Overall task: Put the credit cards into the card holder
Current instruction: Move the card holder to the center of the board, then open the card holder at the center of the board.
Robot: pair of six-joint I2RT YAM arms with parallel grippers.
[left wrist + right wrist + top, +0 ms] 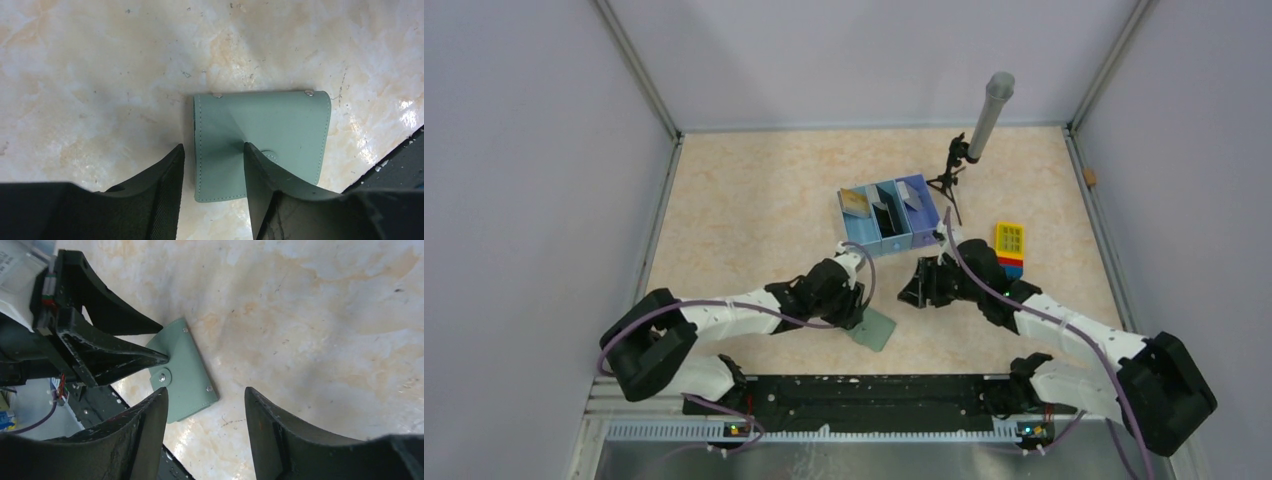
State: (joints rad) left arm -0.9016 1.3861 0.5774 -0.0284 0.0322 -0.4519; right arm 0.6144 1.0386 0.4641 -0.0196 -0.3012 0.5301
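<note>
Lying closed and flat on the table, the card holder is met by the left gripper.
Left jaws are set partly open: one finger is rested on the cover, the other just off its edge, nothing clamped. The right gripper is held open and empty nearby.
</note>
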